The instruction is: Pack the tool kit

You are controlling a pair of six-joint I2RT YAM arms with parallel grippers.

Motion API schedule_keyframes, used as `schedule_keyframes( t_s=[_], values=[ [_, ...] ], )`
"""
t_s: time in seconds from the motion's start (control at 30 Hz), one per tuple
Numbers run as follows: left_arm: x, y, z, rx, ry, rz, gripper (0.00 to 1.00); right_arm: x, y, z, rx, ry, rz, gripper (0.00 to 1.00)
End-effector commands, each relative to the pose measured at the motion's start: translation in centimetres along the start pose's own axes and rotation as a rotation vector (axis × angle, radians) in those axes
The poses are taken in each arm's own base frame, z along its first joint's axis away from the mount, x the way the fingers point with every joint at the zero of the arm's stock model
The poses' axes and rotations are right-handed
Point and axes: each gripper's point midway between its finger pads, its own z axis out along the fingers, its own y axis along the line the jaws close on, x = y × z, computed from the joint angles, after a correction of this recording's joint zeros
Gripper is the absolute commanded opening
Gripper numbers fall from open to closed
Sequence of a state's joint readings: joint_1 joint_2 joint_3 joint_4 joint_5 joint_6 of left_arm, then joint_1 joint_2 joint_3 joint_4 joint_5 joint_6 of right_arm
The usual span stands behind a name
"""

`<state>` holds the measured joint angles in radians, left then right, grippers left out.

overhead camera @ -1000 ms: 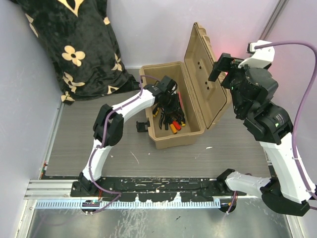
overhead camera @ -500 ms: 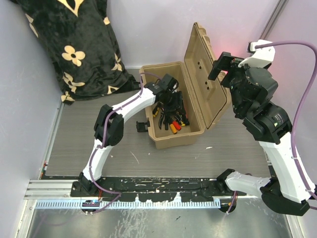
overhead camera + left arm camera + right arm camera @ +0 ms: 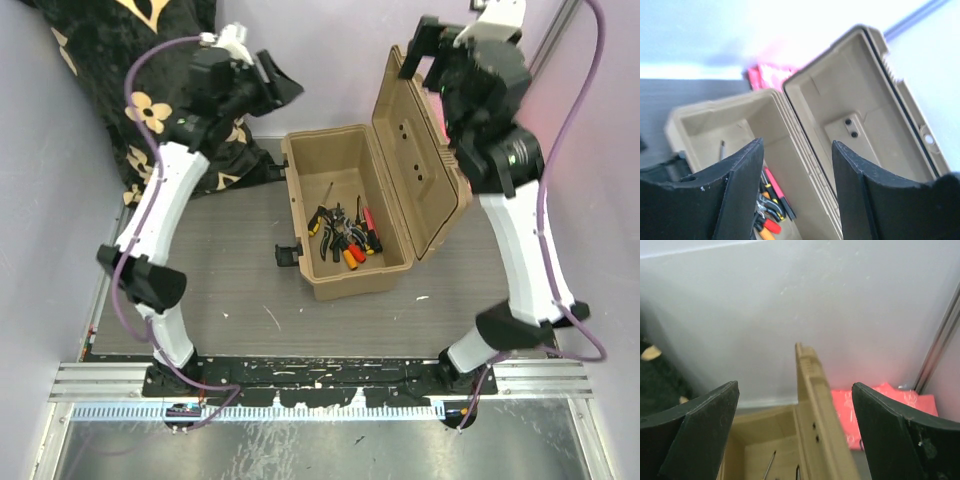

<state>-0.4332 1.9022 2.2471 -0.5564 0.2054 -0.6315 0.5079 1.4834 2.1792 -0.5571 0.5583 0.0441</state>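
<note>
Open tan hard-plastic rectangular toolbox [image 3: 345,285], ribbed lid [image 3: 415,165] raised, holds orange- and red-handled tools [image 3: 345,238]. Left gripper [image 3: 797,145] partly open, right gripper [image 3: 794,386] gapes wide, both empty

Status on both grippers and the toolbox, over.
Left gripper open, empty, raised. Right gripper open, lined up over lid edge. Toolbox open, tools inside. Nothing obstructing.

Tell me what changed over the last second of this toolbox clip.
The left hand rose out of the toolbox, up and back-left above the floral blanket; it is now open and empty. The right hand lifted to the top edge of the raised lid, still open. Toolbox, lid, and the pliers and screwdrivers inside stayed put.
</note>
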Motion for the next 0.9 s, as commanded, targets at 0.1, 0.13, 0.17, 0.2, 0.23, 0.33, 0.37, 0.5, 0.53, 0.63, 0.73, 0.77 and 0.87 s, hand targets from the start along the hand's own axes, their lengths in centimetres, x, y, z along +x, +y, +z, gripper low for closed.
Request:
schedule_keyframes(
  t_s=[0.1,0.13,0.17,0.2,0.23,0.33,0.37,0.5,0.53,0.63,0.73,0.77,0.87],
  values=[
    [-4.1,6.5,-4.7,-0.142,-0.123,-0.036,0.58,1.1,-6.8,9.1,-0.025,0.054,0.117,1.00],
    [-3.9,8.1,-5.5,-0.174,-0.119,-0.061,0.58,1.6,-9.2,9.9,0.002,0.066,0.144,1.00],
    [-4.4,9.2,-6.4,-0.194,-0.131,-0.078,0.58,2.7,-10.4,10.4,0.008,0.096,0.177,1.00],
    [-3.7,11.2,-7.0,-0.235,-0.117,-0.101,0.58,3.8,-13.2,10.7,0.043,0.127,0.210,1.00],
    [-3.4,12.6,-7.7,-0.265,-0.111,-0.119,0.58,5.4,-14.8,10.9,0.051,0.170,0.248,1.00],
    [-1.4,16.7,-9.7,-0.359,-0.076,-0.153,0.58,10.5,-18.3,10.8,0.067,0.306,0.319,0.99],
    [-0.6,17.8,-10.3,-0.386,-0.063,-0.157,0.58,12.2,-18.7,10.5,0.063,0.350,0.333,0.98],
    [3.2,20.9,-11.4,-0.461,0.000,-0.154,0.58,17.0,-17.9,9.3,-0.008,0.468,0.361,0.91],
    [4.2,21.6,-11.3,-0.475,0.020,-0.161,0.57,17.8,-17.5,9.0,-0.031,0.486,0.373,0.89],
    [6.3,23.3,-10.7,-0.506,0.071,-0.187,0.56,20.6,-16.1,8.0,-0.102,0.548,0.427,0.83],
    [7.0,24.3,-10.1,-0.526,0.089,-0.198,0.56,22.5,-14.8,7.1,-0.173,0.606,0.452,0.82],
    [7.1,24.4,-10.0,-0.528,0.091,-0.195,0.56,22.9,-14.2,6.9,-0.199,0.622,0.458,0.81],
    [7.2,24.9,-9.5,-0.533,0.096,-0.197,0.56,23.2,-12.2,6.2,-0.282,0.650,0.467,0.81]
  ],
)
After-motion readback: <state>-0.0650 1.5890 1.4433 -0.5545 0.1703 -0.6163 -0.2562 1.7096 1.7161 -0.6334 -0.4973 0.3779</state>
